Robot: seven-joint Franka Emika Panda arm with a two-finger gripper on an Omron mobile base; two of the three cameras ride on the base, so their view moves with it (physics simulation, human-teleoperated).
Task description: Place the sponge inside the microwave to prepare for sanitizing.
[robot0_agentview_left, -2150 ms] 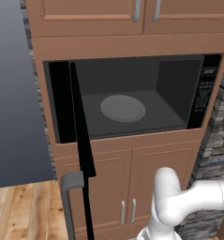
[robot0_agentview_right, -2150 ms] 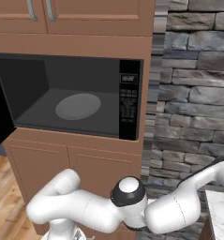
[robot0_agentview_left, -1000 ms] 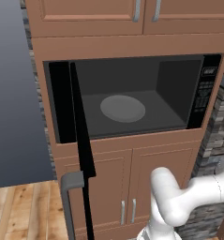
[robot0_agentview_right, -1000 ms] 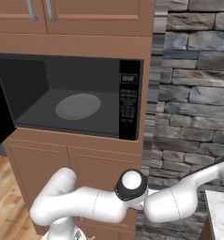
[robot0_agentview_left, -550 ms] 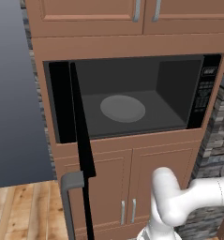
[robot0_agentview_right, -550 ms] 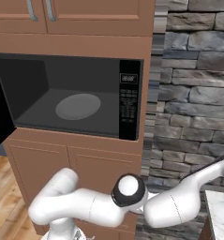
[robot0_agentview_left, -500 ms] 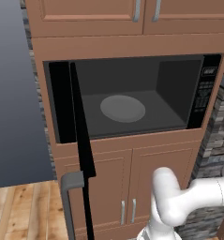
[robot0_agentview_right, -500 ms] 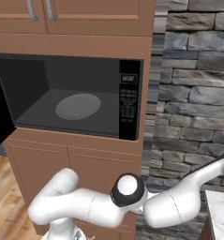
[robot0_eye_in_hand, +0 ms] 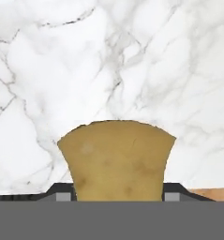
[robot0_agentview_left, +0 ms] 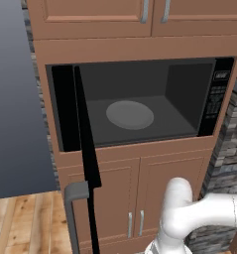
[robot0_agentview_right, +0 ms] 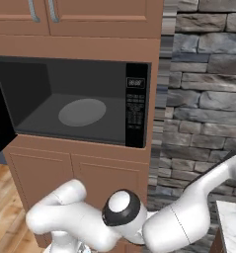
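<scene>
In the hand view the sponge (robot0_eye_in_hand: 117, 161), a yellowish-tan block, sits between my two dark fingertips (robot0_eye_in_hand: 62, 193) and narrows where they press it. My gripper (robot0_eye_in_hand: 117, 195) is shut on it, just over a white marble counter (robot0_eye_in_hand: 108, 61). The microwave (robot0_agentview_left: 140, 106) stands built into the wood cabinets, its black door (robot0_agentview_left: 85, 149) swung wide to the left with the grey handle (robot0_agentview_left: 75, 198) low in front. Its dark cavity holds a round grey plate (robot0_agentview_left: 130, 114) with nothing on it. From the other side I see the microwave (robot0_agentview_right: 75, 106), its plate (robot0_agentview_right: 82, 111) and its button panel (robot0_agentview_right: 136, 111).
Wood cabinet doors (robot0_agentview_left: 140, 193) run below the microwave and more cabinets (robot0_agentview_left: 140, 15) above it. A stone wall (robot0_agentview_right: 203, 94) rises to the right. A marble counter corner (robot0_agentview_right: 233, 222) lies low at the right, where my arm reaches down.
My arm's elbow has rocked a little, ending slightly lower and to the left in the right base view. The microwave and its open door have not moved.
</scene>
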